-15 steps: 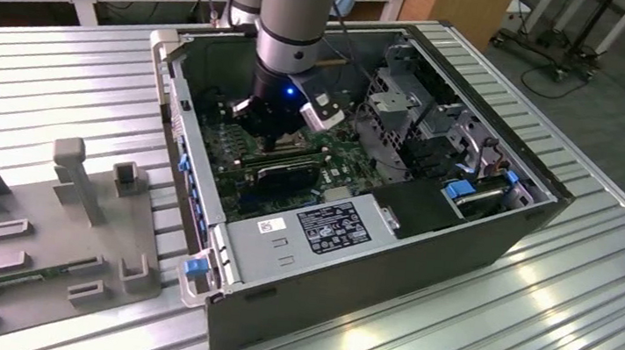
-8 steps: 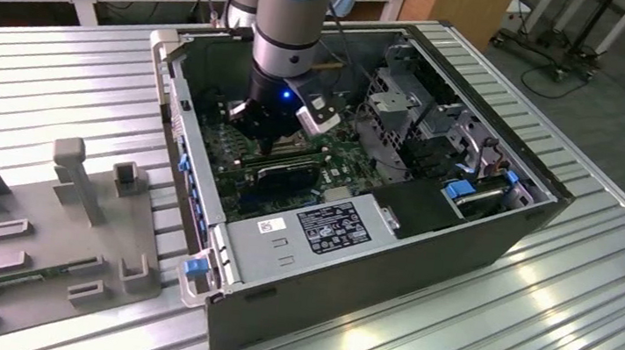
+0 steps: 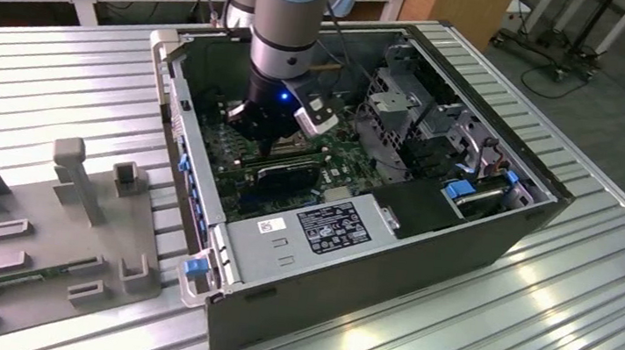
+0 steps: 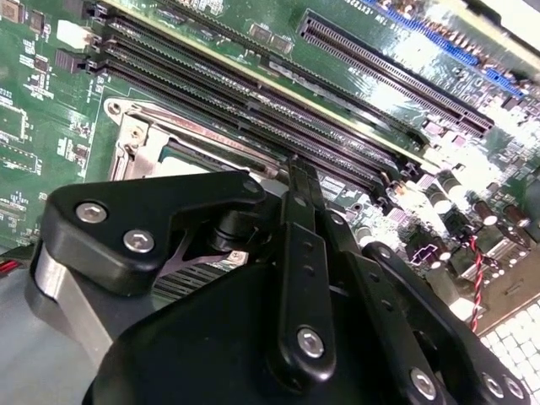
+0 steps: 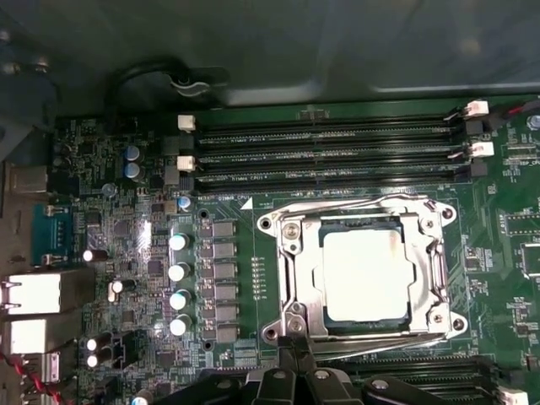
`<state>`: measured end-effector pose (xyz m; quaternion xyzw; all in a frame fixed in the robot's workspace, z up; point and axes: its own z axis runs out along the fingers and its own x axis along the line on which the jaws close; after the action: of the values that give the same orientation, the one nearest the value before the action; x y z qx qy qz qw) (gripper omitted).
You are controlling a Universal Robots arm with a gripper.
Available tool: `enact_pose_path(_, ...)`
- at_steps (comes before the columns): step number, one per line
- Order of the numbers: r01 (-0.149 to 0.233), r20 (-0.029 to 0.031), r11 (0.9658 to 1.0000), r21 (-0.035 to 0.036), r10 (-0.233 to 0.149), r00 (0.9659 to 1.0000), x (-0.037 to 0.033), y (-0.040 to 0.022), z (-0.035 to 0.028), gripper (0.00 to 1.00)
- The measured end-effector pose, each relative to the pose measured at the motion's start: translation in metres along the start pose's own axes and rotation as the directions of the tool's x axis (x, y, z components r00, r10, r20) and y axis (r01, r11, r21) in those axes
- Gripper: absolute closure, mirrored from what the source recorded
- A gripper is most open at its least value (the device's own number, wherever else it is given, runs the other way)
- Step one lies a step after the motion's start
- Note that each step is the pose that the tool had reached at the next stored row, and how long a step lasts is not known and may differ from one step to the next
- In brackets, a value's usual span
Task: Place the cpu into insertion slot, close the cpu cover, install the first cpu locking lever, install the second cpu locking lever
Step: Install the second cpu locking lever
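Right up against the second wrist view's lens is the gripper (image 4: 297, 181), and its black linkage blocks most of the socket; fingers look pinched together, nothing visibly between them, tips pressed down at the socket's edge. Same deal in the first wrist view, where the gripper (image 5: 293, 359) pokes in at the frame's edge and its body is cut off.

Past the tips sits the cpu cover (image 5: 364, 278), folded down flat over the insertion slot (image 5: 363, 342), with the cpu (image 5: 367, 274) showing pale through the cut-out, so the chip's seated. The levers are thin rods along the frame, and I can't tell whether either one is hooked. Beyond that I count four memory slots (image 5: 329, 154) in a row.

From the exterior view, the arm (image 3: 288, 22) partly hides the socket inside the one open computer case (image 3: 400, 238). One grey fixture tray (image 3: 47, 233) sits well apart on the table (image 3: 529, 341).
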<state>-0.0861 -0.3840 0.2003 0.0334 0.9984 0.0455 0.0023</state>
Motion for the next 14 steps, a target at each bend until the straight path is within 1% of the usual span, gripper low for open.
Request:
enact_pose_path(5,0.001,0.0065,1.0000,-0.0006,-0.001,1.0000,0.0015,0.0023,0.0013,0.89)
enact_pose_path(9,0.001,0.0112,1.0000,-0.0008,-0.001,0.9999,0.0033,0.0024,0.0017,0.89)
enact_pose_path(14,0.002,0.0190,1.0000,-0.0013,-0.002,0.9998,0.0082,0.0020,0.0024,0.89)
